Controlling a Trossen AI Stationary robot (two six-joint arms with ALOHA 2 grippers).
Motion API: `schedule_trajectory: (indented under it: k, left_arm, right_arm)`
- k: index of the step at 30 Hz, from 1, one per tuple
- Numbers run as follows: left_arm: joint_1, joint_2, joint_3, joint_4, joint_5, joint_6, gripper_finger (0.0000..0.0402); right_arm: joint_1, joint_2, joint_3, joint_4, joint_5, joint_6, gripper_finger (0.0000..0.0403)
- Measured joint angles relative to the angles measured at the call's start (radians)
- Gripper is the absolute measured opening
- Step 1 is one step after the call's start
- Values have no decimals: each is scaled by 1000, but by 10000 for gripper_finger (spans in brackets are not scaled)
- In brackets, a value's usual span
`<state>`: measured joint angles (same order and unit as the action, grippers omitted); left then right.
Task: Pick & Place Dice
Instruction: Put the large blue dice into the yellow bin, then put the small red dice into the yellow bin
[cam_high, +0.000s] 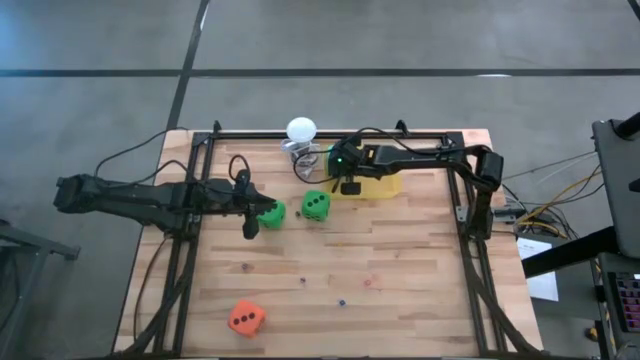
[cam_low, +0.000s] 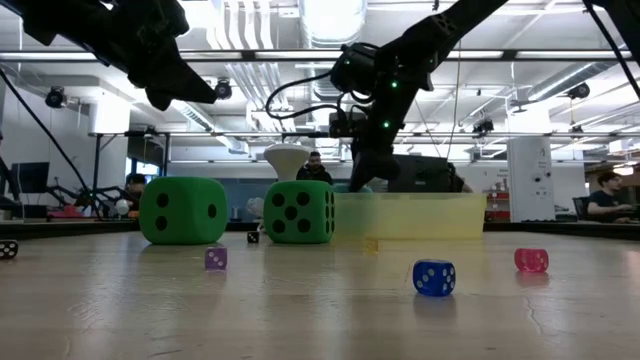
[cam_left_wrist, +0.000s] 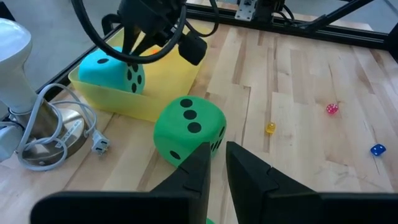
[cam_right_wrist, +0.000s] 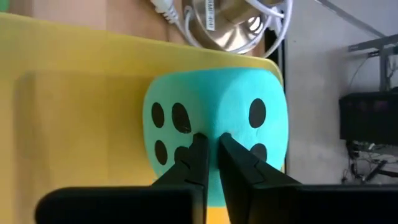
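A teal die (cam_right_wrist: 214, 118) sits inside the yellow tray (cam_high: 378, 186) at the table's far side, and my right gripper (cam_right_wrist: 211, 138) is shut on it from above. Two green dice stand on the wood left of the tray, one (cam_high: 316, 205) close to it and one (cam_high: 270, 213) under my left gripper (cam_high: 249, 222). That gripper (cam_left_wrist: 216, 149) hangs above the table with a narrow gap between its fingers and nothing in it. An orange-red die (cam_high: 246, 318) rests near the front edge. My right gripper pinches the teal die's upper edge (cam_right_wrist: 212, 127), where two pipped faces meet, between its two fingertips (cam_right_wrist: 198, 144). The fingers slant down onto it from the table's right. The die stays inside the tray (cam_left_wrist: 165, 93), upright.
A lamp with a white bulb, a metal base (cam_left_wrist: 56, 127) and a cable stands just left of the tray. Tiny dice lie on the near half: purple (cam_low: 215, 259), blue (cam_low: 433, 277), pink (cam_low: 531, 260). A black frame (cam_high: 330, 134) borders the table.
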<state>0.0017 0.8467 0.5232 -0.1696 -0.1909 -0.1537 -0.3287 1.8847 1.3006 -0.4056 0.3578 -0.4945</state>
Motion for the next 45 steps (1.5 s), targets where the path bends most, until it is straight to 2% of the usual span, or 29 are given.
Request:
schedule_trajectory:
  k: [8, 13, 16, 22, 30, 35, 37, 39, 42, 45]
  left_arm:
    - [0, 0, 0, 0, 0, 0, 58]
    - [0, 0, 0, 0, 0, -3, 58]
    - [0, 0, 0, 0, 0, -3, 58]
    - [0, 0, 0, -4, 0, -3, 58]
    - [0, -1, 0, 5, -25, -2, 58]
    - [2, -19, -15, 89, -80, -3, 58]
    - [9, -5, -33, 189, -58, 1, 58]
    - [27, 26, -31, 238, -7, 11, 58]
    - [43, 81, 7, 214, 47, 13, 58]
    - [45, 131, 76, 130, 51, 28, 58]
  right_arm:
    - [4, -12, 16, -16, -23, 50, 117]
    - [4, -20, 65, -82, -23, 98, 151]
    - [6, -26, 92, -135, -33, 135, 158]
    - [35, -74, 139, -257, -180, 253, 154]
    - [172, -253, 105, -378, -357, 459, 142]
    - [302, -409, -17, -366, -358, 666, 133]
    - [365, -476, -88, -337, -337, 767, 129]
    - [435, -535, -168, -302, -268, 858, 126]
    - [534, -608, -277, -255, -147, 974, 123]
    - [610, -641, -370, -179, -97, 1056, 123]
